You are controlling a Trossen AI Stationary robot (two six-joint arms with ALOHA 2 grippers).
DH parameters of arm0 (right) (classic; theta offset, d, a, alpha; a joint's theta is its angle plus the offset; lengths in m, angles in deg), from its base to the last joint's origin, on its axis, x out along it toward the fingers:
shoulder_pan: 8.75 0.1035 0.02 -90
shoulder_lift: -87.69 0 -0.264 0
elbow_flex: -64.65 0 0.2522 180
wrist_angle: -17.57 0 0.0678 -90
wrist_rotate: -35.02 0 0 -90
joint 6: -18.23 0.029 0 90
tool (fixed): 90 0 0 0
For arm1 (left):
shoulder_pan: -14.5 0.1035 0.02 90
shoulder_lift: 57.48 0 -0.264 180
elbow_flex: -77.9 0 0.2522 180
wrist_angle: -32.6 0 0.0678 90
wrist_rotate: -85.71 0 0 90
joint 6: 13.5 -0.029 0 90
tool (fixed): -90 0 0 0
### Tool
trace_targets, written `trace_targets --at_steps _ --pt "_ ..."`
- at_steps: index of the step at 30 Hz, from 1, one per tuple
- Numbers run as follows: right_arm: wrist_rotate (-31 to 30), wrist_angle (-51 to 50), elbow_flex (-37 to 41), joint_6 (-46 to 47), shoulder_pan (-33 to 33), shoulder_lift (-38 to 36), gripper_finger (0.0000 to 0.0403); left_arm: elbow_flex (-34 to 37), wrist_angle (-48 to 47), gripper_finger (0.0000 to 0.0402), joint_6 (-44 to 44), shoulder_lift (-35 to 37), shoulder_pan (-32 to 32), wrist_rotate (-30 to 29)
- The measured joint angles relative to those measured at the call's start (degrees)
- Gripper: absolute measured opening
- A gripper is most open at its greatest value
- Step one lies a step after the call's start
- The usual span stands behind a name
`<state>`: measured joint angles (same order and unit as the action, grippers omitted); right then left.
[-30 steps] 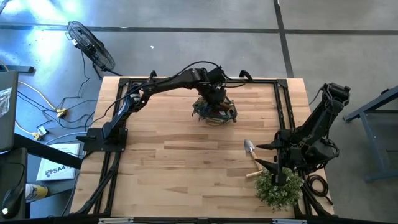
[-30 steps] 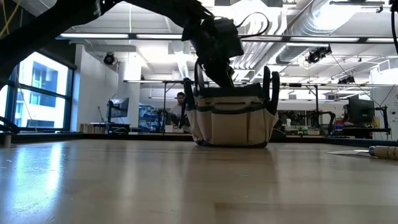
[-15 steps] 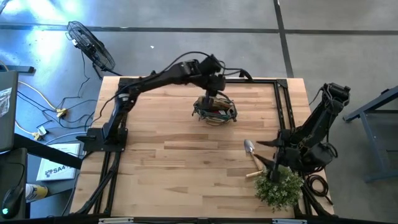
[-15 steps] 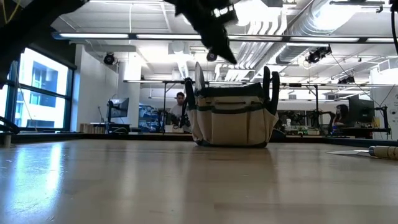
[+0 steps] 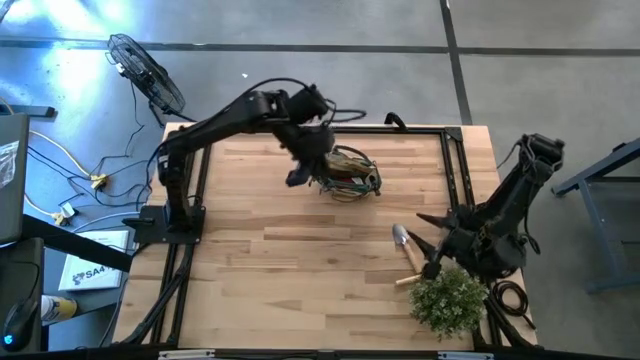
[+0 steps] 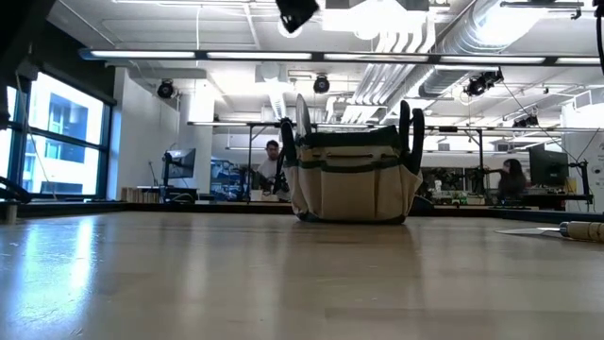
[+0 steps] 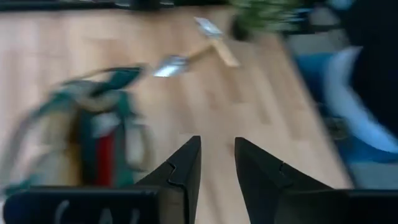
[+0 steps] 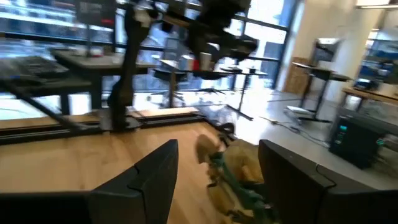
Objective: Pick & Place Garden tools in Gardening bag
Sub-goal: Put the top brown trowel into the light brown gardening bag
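The left gripper [image 5: 297, 176], narrowly parted and empty, hangs just beside the one gardening bag [image 5: 348, 172] near the desk's far edge; two garden tools lie by the right edge.

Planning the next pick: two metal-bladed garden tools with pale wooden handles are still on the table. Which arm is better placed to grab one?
The right arm, most likely. Its open right gripper hovers beside the metal-bladed garden tools with pale wooden handles, while the empty left gripper is up by the olive-tan gardening bag, farther off.
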<state>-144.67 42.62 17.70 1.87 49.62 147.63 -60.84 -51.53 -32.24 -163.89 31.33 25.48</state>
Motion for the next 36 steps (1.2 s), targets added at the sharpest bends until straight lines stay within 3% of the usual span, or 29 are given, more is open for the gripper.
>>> trace_targets --at_steps 2,6,12,16,20,23,27,32,36 --pt "-0.19 4.84 0.00 -4.49 -1.70 0.00 0.0213 0.00 -3.48 0.0093 0.40 0.51 -0.88 2.61" --pt "0.21 16.39 -0.23 -17.54 -5.43 -0.66 0.0213 0.00 -6.66 0.0093 1.26 0.68 -4.21 0.93" --pt "0.85 15.57 -4.47 -18.26 -11.43 -4.62 0.0213 0.01 -8.06 0.0093 1.26 0.68 -8.64 -3.41" --pt "9.57 14.99 -8.62 -21.42 -14.46 -4.74 0.0213 0.01 -8.59 0.0093 1.64 1.07 -10.90 -5.08" --pt "28.43 11.28 -14.17 -24.43 -17.39 -4.40 0.0213 0.02 -9.16 0.0093 2.96 1.85 -13.04 -8.02" --pt "36.84 -3.38 -22.08 -22.42 -20.07 -4.25 0.0213 -0.03 -9.37 0.0093 3.19 2.32 -14.48 -9.76" --pt "43.10 -30.06 -35.01 -11.31 -26.29 -1.61 0.0213 0.00 -10.22 0.0093 3.73 3.65 -15.45 -13.40" --pt "52.88 -63.98 -48.64 12.47 -36.20 4.91 0.0213 -0.01 -10.28 0.0093 4.23 6.24 -15.33 -18.36" --pt "63.00 -87.91 -53.32 32.85 -42.26 9.38 0.0213 -0.01 -11.55 0.0093 5.00 8.32 -15.33 -24.98"
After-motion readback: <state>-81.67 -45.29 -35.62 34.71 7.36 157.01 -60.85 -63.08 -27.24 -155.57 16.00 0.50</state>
